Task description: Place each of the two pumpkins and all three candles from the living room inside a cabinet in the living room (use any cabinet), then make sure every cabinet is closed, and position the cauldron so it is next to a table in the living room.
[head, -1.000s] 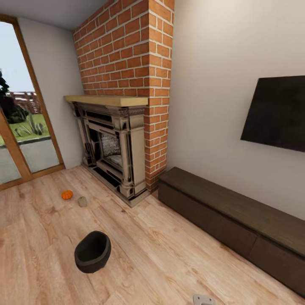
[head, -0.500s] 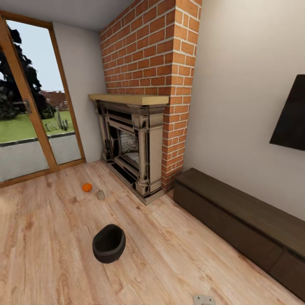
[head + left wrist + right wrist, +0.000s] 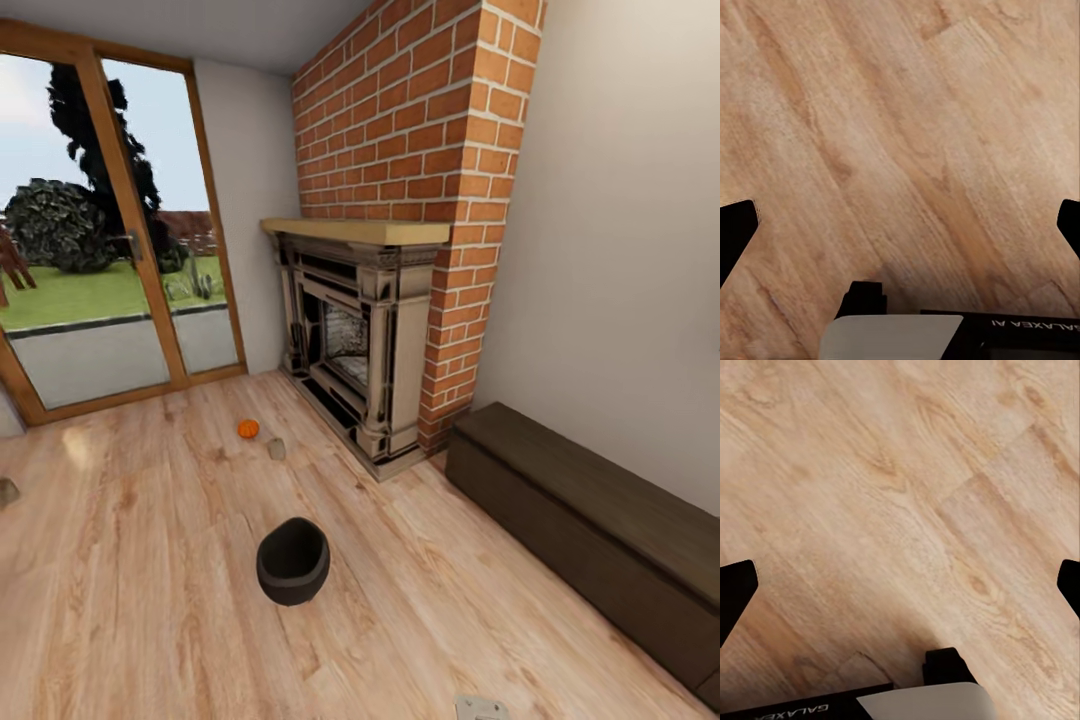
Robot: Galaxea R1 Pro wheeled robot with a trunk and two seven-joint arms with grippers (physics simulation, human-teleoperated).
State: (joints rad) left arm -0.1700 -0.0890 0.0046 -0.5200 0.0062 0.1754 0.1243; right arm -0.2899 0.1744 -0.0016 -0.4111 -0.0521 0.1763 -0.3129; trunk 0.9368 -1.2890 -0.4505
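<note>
A small orange pumpkin (image 3: 248, 428) lies on the wooden floor in front of the fireplace. A stubby tan candle (image 3: 277, 449) stands just to its right, a little apart from it. Another small tan object, possibly a candle (image 3: 7, 491), sits at the far left edge. The black cauldron (image 3: 293, 560) rests on the floor nearer to me, its mouth tilted toward the camera. The long low dark-brown cabinet (image 3: 590, 525) runs along the right wall with its fronts shut. My left gripper (image 3: 900, 225) and right gripper (image 3: 900, 585) both hang open over bare floorboards, holding nothing.
A brick chimney with a stone fireplace (image 3: 365, 340) juts out from the wall between the cabinet and the glass patio door (image 3: 110, 260). A grey part of my own body (image 3: 480, 708) shows at the bottom edge.
The camera has swung left, so the whole picture has slid right. The dark screen on the wall has left the view and more of the patio door shows.
</note>
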